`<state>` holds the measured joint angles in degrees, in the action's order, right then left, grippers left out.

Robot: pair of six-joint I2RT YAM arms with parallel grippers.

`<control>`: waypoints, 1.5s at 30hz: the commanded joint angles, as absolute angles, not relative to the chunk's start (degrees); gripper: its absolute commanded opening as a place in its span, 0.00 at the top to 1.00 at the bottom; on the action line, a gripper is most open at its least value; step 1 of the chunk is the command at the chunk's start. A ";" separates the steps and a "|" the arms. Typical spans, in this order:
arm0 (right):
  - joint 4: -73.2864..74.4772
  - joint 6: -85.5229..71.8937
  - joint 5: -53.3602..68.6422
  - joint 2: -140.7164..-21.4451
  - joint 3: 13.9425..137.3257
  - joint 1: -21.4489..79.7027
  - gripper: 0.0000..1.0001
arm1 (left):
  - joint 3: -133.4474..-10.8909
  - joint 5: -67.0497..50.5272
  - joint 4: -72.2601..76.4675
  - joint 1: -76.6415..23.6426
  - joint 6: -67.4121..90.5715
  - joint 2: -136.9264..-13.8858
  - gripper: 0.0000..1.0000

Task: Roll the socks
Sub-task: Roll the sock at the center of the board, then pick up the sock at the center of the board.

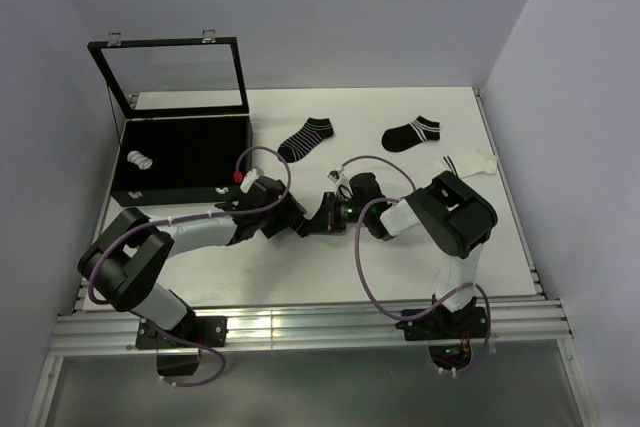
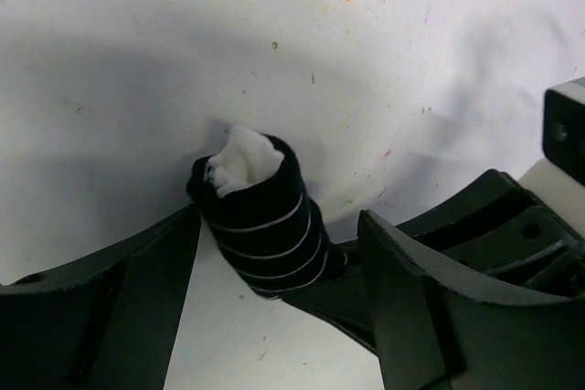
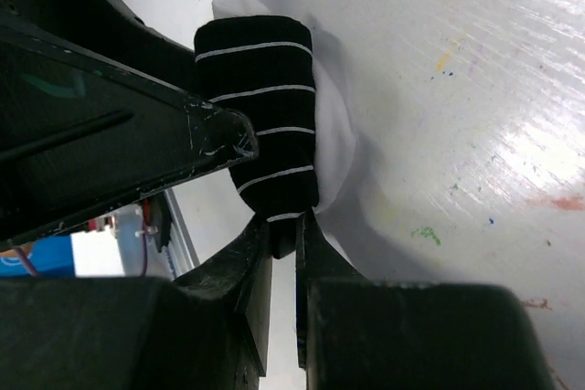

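Three socks lie flat on the far side of the table [image 1: 300, 277] when seen from above. They are a black striped sock [image 1: 306, 139], a black sock [image 1: 411, 134] with white cuff bands, and a white sock [image 1: 470, 162] partly behind the right arm. One rolled sock [image 1: 140, 160] sits in the open black box [image 1: 180, 194] at the left. The left gripper [image 1: 300, 219] and right gripper [image 1: 335, 215] meet nose to nose mid-table, and whatever is between them is hidden from up here.

From the left wrist, a rolled bundle [image 2: 260, 235], black with thin white stripes and white poking out of its end, rests on the table. The left gripper [image 2: 279, 226] has its fingers spread on either side of it, not squeezing as far as I can see.

From the right wrist, the right gripper [image 3: 285, 244] has its fingers nearly together, pinched on the near end of that bundle [image 3: 265, 125].

By my reckoning one roll is boxed and a second is formed but not yet put away. The three flat socks are untouched, so well over half the job remains.
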<state>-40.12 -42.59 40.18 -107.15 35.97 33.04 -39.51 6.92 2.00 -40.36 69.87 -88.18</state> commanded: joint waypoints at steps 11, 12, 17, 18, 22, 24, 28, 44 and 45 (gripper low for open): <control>-47.46 -52.12 43.16 -112.59 35.42 30.85 1.00 | -44.12 10.55 -2.81 -41.75 69.87 -96.32 0.48; -47.46 -52.29 43.07 -112.67 35.42 30.85 1.00 | -44.21 10.46 -3.51 -42.01 69.70 -96.76 0.52; -48.07 -53.26 42.98 -113.12 35.68 30.76 0.92 | -45.08 10.20 -5.09 -42.28 69.26 -99.22 0.84; -48.60 -53.61 42.98 -112.77 35.60 30.76 0.87 | -45.35 10.20 -5.53 -42.28 68.91 -99.58 0.90; -47.91 -52.04 42.10 -107.51 33.58 30.06 0.55 | -47.46 11.86 -10.00 -42.27 67.15 -99.15 1.00; -42.49 -48.28 41.92 -100.94 33.14 29.62 0.31 | -48.95 13.78 -11.77 -42.28 65.58 -97.22 1.00; -23.07 -36.94 35.44 -86.60 36.19 28.92 0.14 | -52.37 17.40 -16.95 -41.92 62.23 -93.00 0.99; 18.62 -17.58 11.43 -56.00 49.48 25.31 0.03 | -67.93 16.89 -29.79 -18.58 45.37 -76.73 1.00; 19.59 -16.62 8.82 -55.20 50.44 25.14 0.00 | -68.72 16.18 -29.88 -16.72 44.74 -76.90 1.00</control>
<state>13.23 -21.04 15.97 -58.46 46.85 25.85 -65.54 17.15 -27.88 -21.41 50.17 -78.08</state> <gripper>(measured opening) 0.980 0.350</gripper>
